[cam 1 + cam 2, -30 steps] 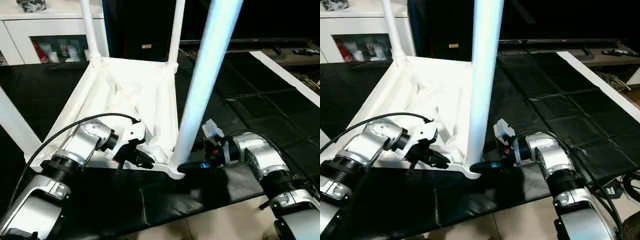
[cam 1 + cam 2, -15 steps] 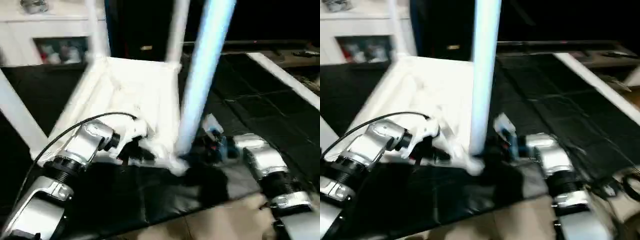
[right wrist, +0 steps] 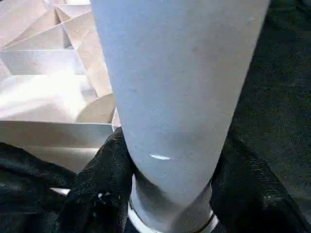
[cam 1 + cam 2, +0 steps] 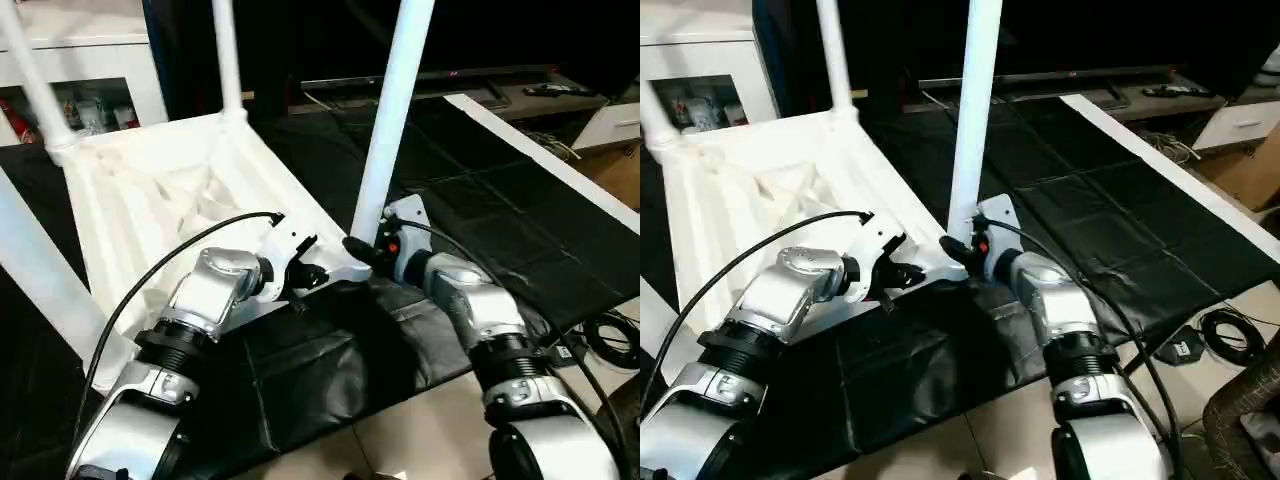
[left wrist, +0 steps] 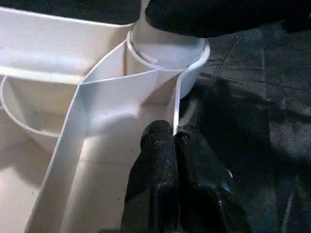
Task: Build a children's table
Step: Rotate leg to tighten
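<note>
The table top (image 4: 170, 190) lies underside up on the black mat (image 4: 330, 370), and at its near right corner the left gripper (image 5: 174, 141) is pinched together on the thin rim wall while the right gripper (image 3: 170, 160) clamps the base of the near leg (image 4: 385, 130) just above its socket (image 5: 194, 58). To do this step well, I judge the left should brace the top while the right drives the leg straight down (no tilt). Three more legs (image 4: 225, 55) stand at the other corners.

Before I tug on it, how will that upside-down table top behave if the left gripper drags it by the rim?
The table top will probably slide as one stiff piece: its underside is ribbed. The black mat may grip or bunch. The left gripper pinches only a thin rim wall, which might flex or slip. With the tall legs standing up, it could tip if jerked.
</note>
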